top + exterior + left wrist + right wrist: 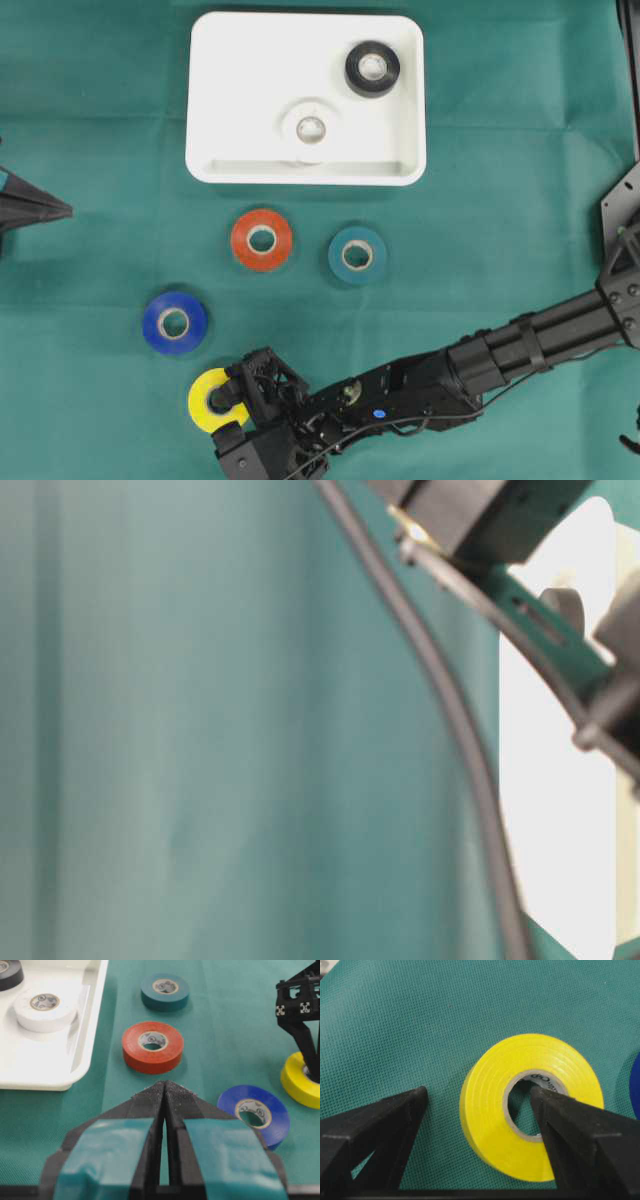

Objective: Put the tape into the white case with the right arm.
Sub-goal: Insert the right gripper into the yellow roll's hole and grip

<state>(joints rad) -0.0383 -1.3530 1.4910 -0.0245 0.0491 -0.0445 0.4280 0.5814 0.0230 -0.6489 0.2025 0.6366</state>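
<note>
Nearest me, the right gripper (475, 1105) stands wide, one finger (570, 1125) inside the yellow tape roll's (490, 1105) core, the other outside its wall. Light, stiff, smooth-sided, I'd judge; pinch that wall. Beyond waits the white case (215, 100).

The shallow white plastic rectangular case (306, 97) sits at the far middle of the green cloth-covered table (90, 150), holding a black tape roll (372, 69) in its far right corner and a white tape roll (309, 128) near its front wall. Just before the case lie an orange-red tape roll (262, 239) and, to its right, a teal tape roll (357, 255). Nearer and leftward lies a blue tape roll (175, 322), with a yellow tape roll (208, 398) nearest the front edge, one finger of the all-black right gripper (477, 1097) in its core hole and the other outside its wall
</note>
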